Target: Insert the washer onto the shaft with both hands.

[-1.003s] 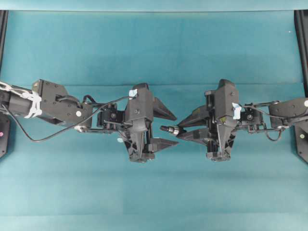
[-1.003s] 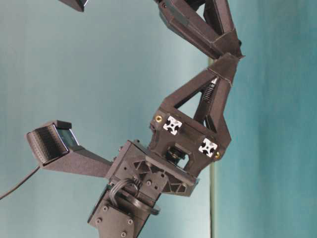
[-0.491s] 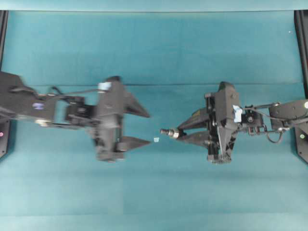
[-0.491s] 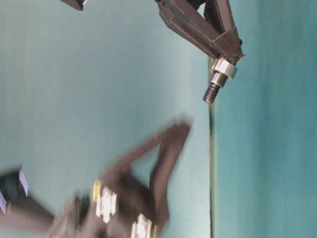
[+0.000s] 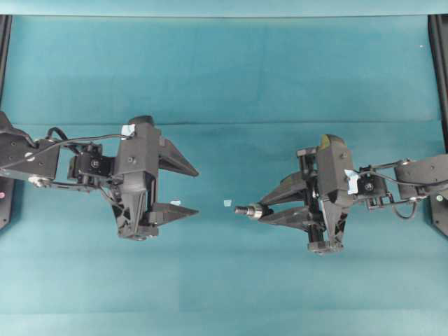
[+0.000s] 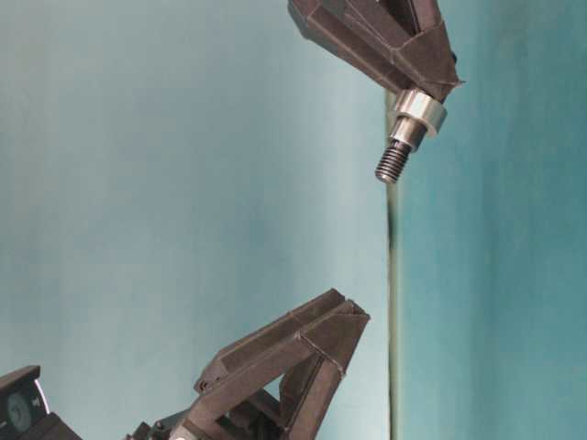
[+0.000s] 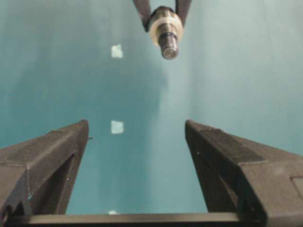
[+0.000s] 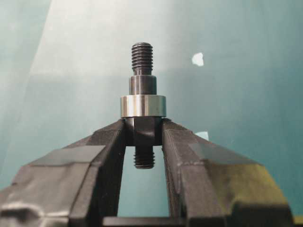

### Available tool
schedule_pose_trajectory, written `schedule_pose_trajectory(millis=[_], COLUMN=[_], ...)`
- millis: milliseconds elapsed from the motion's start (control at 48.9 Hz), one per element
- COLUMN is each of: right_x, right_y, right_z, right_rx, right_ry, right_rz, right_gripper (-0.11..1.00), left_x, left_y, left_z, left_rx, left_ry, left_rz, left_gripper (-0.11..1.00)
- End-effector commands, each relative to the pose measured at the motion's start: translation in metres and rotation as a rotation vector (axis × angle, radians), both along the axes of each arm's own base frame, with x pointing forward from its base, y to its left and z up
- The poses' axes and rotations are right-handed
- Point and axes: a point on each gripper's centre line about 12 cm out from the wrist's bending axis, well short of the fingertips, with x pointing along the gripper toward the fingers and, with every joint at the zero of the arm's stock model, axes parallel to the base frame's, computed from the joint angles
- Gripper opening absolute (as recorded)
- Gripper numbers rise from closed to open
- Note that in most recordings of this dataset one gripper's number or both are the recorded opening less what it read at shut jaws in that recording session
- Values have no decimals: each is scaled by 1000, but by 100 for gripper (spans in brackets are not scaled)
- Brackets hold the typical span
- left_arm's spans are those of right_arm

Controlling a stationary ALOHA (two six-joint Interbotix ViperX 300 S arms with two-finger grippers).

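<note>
left end effector spread, right end effector clamped

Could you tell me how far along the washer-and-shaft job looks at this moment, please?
Done: the washer sits around the shaft, resting just above the fingertips. In hand: the right end effector grips the shaft's thicker part, holding it clear of the table. The left end effector is open, empty and well apart. Left: probably only releasing or setting the assembly down.
</note>
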Motion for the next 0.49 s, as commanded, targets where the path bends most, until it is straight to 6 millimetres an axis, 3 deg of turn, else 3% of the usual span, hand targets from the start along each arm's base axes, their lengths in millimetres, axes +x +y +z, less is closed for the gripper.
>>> schedule_pose_trajectory(millis=[0,471], right_x=[1,0], right_y=[1,1], right_z=[8,5], right_rx=[12,8], right_ry=[-28,4], right_rz=[-1,-5], right_gripper=[0,0], left_x=[0,-1], left_y=[-1,-1], left_z=[8,7], left_rx=[0,0], left_ry=[-25,-22], left_rz=[-4,-4], left_gripper=[90,90])
